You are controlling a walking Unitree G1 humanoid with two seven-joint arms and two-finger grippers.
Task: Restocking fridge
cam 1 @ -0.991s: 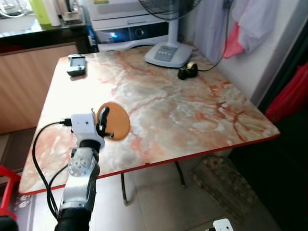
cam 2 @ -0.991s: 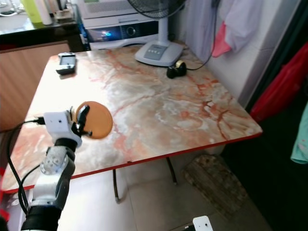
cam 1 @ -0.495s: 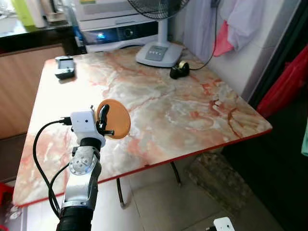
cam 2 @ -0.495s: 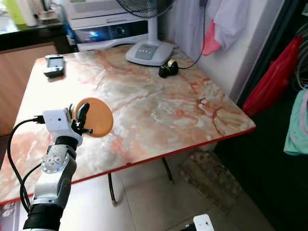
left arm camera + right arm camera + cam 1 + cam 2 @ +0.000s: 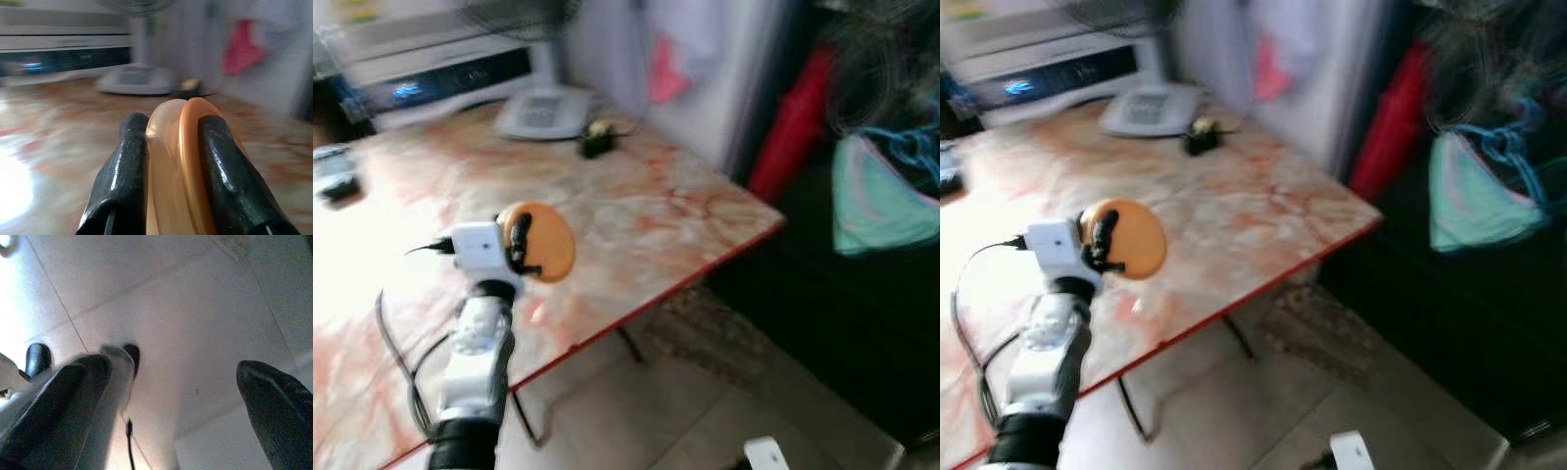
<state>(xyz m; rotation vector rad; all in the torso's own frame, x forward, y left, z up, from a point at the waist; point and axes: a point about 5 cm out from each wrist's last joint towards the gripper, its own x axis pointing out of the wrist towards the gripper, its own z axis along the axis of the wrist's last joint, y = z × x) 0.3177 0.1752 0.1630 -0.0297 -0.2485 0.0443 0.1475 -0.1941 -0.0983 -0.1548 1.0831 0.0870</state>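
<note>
My left gripper (image 5: 521, 245) is raised above the near part of the marble table (image 5: 656, 211) and is shut on an orange round disc (image 5: 551, 242). In the left wrist view the disc (image 5: 183, 161) stands on edge, squeezed between the two black fingers (image 5: 122, 171). My right gripper (image 5: 178, 387) hangs low over the pale floor tiles, open, with nothing between its fingers. The head views are blurred.
At the table's far side stand a white fan base (image 5: 543, 113) and a small black-and-yellow object (image 5: 597, 143). A dark device (image 5: 335, 184) lies at the far left. A red bag (image 5: 793, 127) and teal cloth (image 5: 881, 196) hang to the right. A mat (image 5: 705, 333) lies under the table.
The whole picture has slid left and gone blurry, so the camera has turned to the right. The left gripper keeps the disc in the same raised pose.
</note>
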